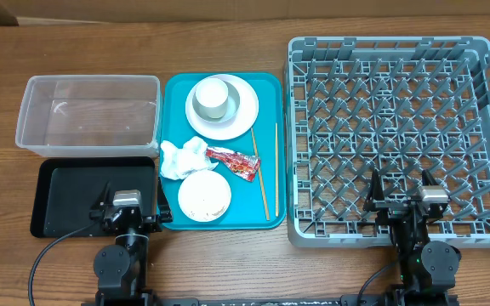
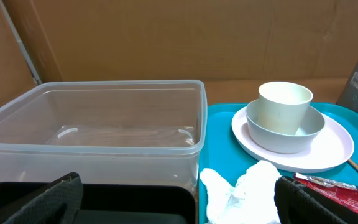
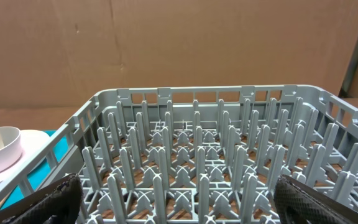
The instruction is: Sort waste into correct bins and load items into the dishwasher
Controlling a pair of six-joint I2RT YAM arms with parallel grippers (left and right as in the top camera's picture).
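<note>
Teal plastic is holding nearly everything we are sorting: a teal serving tray point(image 1: 266, 85) is lying on the wooden surface point(image 1: 228, 51) between a clear plastic tub point(image 1: 88, 119) on the left and a grey dish rack point(image 1: 398, 127) on the right. At the tray's far end a pale plate point(image 2: 337, 143) is carrying a white bowl point(image 2: 284, 134), and a small cup point(image 2: 284, 106) is standing upright inside that bowl. Nearer the arms a crumpled white napkin point(image 1: 181, 159) is lying right against a red snack wrapper point(image 1: 235, 161), and just in front of them a second white bowl point(image 1: 204, 196) is sitting upright, its inside looking speckled, though we cannot tell with what. Two wooden chopsticks point(image 1: 259, 174) are lying lengthwise along the tray's right side, close together but not touching. A black tray point(image 1: 71, 191) is sitting just in front of the tub, its long side running along the tub's near wall. We are seeing the left gripper point(image 2: 178, 186) hovering over the black tray's near right corner, its jaws standing wide apart and gripping nothing. The right gripper point(image 3: 178, 183) is hovering over the rack's near edge, its jaws likewise spread wide with nothing between them but the pegs beyond.
</note>
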